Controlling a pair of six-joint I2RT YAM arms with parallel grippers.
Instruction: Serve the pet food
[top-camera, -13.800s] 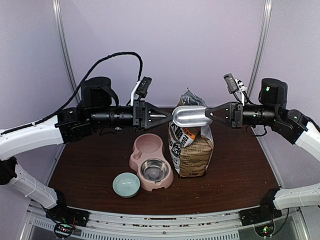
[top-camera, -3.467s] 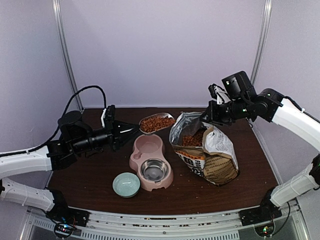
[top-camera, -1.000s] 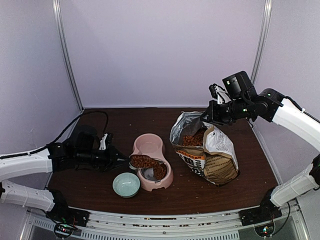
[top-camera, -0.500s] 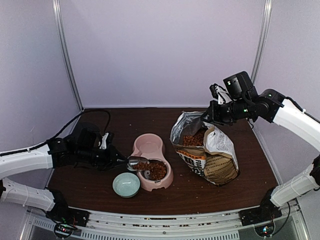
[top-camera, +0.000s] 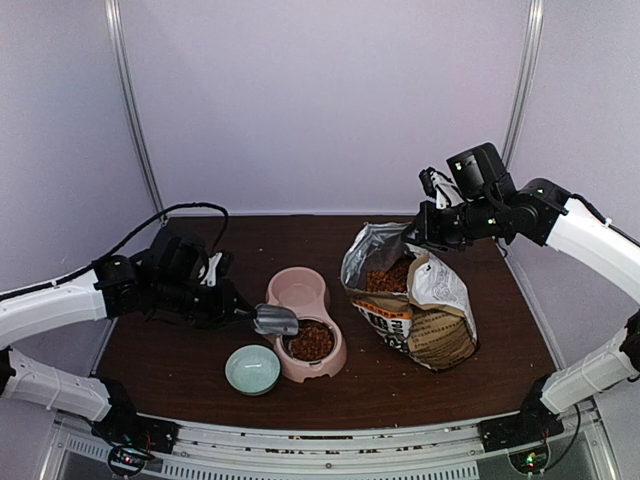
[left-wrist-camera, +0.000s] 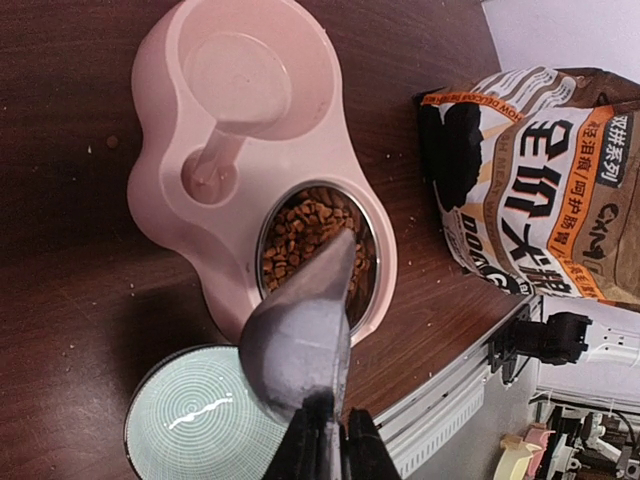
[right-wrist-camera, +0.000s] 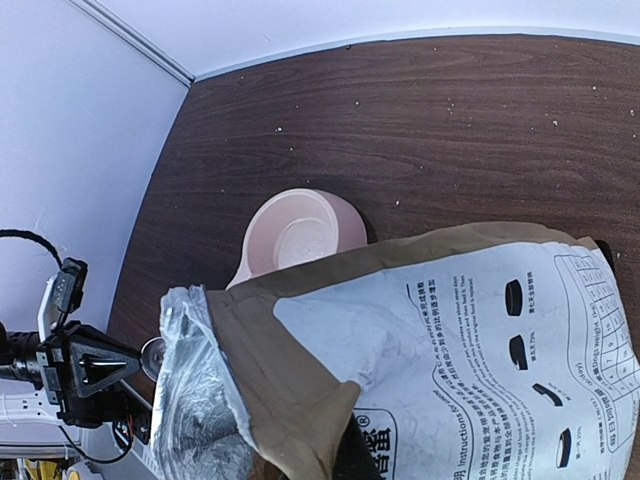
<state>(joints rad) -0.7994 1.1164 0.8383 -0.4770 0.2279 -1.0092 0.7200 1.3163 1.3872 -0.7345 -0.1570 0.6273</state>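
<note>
Kibble, reddish-brown pellets, fills steel bowl; left tool grips scoop, right tool pinches bag.

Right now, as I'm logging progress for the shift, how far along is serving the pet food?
Done: kibble already lies in the steel bowl of the pink double feeder. In hand: the left gripper holds the metal scoop tipped over that bowl, while the right gripper pinches the food bag by its open rim. Left: probably righting and withdrawing the scoop, then releasing the bag.
</note>
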